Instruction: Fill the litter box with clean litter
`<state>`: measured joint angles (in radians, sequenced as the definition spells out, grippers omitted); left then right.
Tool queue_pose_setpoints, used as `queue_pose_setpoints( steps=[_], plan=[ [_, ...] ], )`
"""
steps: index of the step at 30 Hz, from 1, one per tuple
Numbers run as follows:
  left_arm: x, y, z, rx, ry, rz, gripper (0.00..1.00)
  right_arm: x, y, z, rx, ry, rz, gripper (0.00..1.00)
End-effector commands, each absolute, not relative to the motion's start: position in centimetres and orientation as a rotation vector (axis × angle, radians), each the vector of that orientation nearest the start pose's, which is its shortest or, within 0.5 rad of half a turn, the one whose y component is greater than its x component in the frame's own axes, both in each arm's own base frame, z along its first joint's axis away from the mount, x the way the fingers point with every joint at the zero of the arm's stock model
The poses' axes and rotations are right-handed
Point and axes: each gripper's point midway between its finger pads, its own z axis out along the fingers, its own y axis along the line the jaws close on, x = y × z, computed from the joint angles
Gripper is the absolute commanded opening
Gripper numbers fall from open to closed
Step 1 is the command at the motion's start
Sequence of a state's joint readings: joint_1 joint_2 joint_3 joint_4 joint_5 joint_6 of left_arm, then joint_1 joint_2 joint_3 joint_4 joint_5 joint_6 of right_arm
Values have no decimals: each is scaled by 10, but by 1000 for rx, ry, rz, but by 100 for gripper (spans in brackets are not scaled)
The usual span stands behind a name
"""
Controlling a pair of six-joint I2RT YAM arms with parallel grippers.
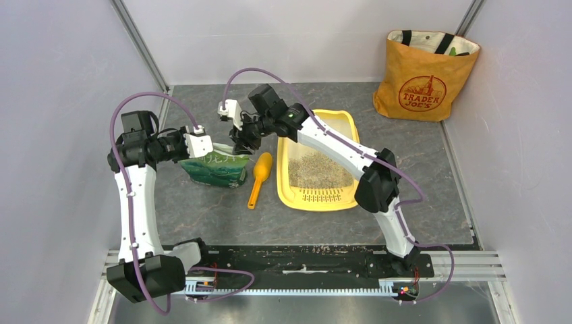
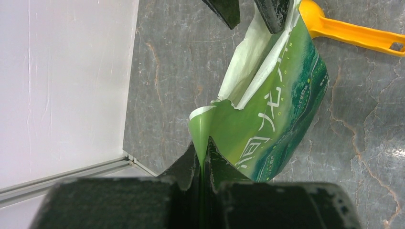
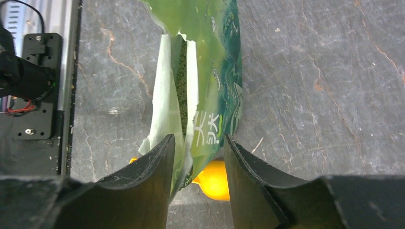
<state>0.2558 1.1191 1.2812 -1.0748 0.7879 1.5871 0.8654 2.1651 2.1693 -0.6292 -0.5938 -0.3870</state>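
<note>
The yellow litter box (image 1: 317,202) lies right of centre with grey-beige clean litter (image 1: 320,170) on its floor. A crinkly green bag (image 1: 217,170) lies on the table to its left. My left gripper (image 2: 203,148) is shut on a torn flap of the bag (image 2: 272,109). My right gripper (image 3: 199,140) is open, its jaws straddling the other side of the bag's (image 3: 210,71) torn mouth. The bag rests against one finger and stands apart from the other. Dark granules (image 3: 182,86) show inside the opening. From above, both grippers (image 1: 206,150) (image 1: 239,147) meet over the bag's top.
An orange-yellow scoop (image 1: 260,177) lies between the bag and the litter box, bowl end under the right gripper (image 3: 215,179). An orange tote bag (image 1: 421,77) stands at the back right corner. White walls close in on the left and rear.
</note>
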Motion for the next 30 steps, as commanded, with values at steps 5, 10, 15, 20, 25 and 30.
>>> queue_pose_setpoints(
  steps=[5, 10, 15, 20, 25, 30],
  plan=[
    [295, -37, 298, 1561, 1328, 69, 2, 327, 484, 204, -1504, 1785, 723, 47],
    [292, -39, 296, 1565, 1319, 64, 2, 324, 480, 214, -1393, 1877, 742, 47],
    [292, -39, 296, 1550, 1334, 55, 2, 317, 470, 211, -1318, 2026, 747, 57],
    [289, -40, 295, 1530, 1335, 59, 2, 304, 462, 183, -1290, 2188, 764, 47],
    [277, -52, 296, 1514, 1306, 0, 2, 324, 489, 208, -1132, 2162, 830, 0],
    [259, -73, 304, 1553, 1268, -176, 2, 341, 511, 272, -927, 1992, 935, 0]
  ],
)
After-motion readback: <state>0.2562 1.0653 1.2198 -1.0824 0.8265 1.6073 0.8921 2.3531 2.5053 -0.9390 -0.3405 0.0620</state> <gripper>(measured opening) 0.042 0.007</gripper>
